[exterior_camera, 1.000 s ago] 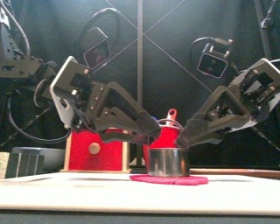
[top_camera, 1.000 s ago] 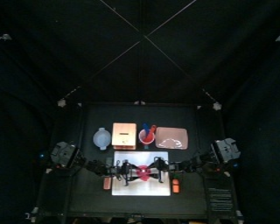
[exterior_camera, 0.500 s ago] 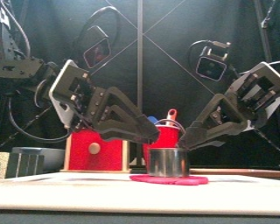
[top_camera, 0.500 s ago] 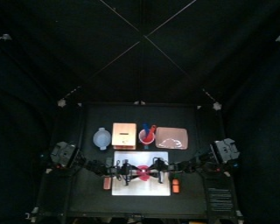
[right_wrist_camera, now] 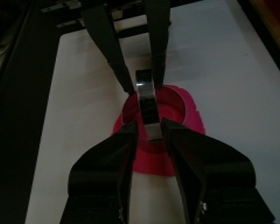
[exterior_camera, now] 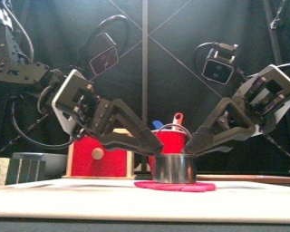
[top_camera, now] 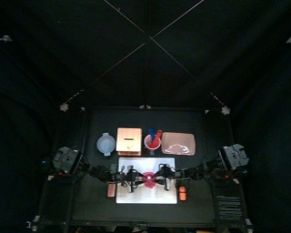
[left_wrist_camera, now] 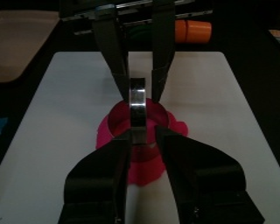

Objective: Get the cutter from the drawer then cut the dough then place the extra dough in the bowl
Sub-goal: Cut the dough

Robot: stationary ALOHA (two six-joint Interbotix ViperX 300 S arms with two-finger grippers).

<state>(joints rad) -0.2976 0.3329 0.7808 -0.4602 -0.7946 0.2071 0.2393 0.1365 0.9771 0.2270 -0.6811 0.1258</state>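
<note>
Both my claws are slightly open around the cutter's rim right now, with the left claw at one side of it and the right claw at the other. The cutter's standing upright on the flat pink dough, about mid-way across the white cutting board near the table's front edge. Further back there's a row with the blue-grey bowl, the wooden box, the red cup and the pink tray.

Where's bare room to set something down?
Bare: the front strip of the white board, between the dough and its front edge. Crowded: the middle, where left gripper and right gripper are at the cutter, and the back row of bowl, box, cup and pink tray.
</note>
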